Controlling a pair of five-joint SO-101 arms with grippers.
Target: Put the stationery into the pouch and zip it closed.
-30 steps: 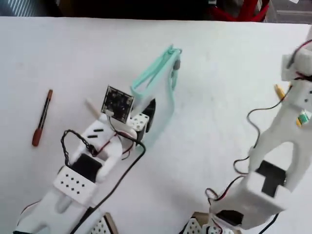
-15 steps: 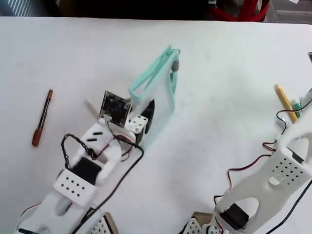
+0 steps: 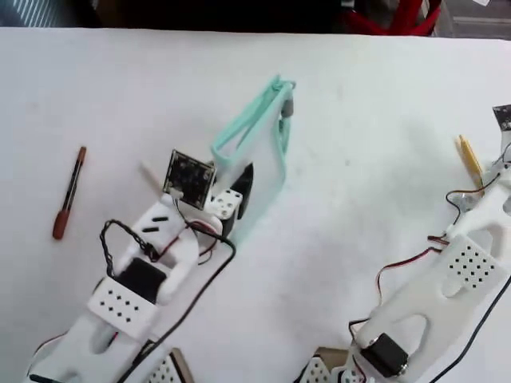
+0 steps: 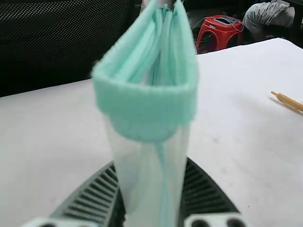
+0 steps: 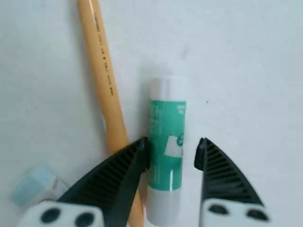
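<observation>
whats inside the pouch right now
No stationery shows through the pouch's clear wall or at its open mouth, just its own teal edging. Its lower end sits clamped in the left gripper, so anything lying down there is hidden.

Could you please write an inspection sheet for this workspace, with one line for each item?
Surface: white table.
Job's things: teal pouch upright, mouth open; red pen lying far from it; pencil, glue stick and a pale blue block, maybe an eraser, lying together.
Clutter: pale stick beside the left arm, kind unclear.
Grippers: left gripper shut on the pouch; right gripper open, fingers either side of the glue stick.
Cables: black cable looped over the left arm; red and black wires by the right arm.
Surroundings: black mesh chair and red stool behind the table.
</observation>
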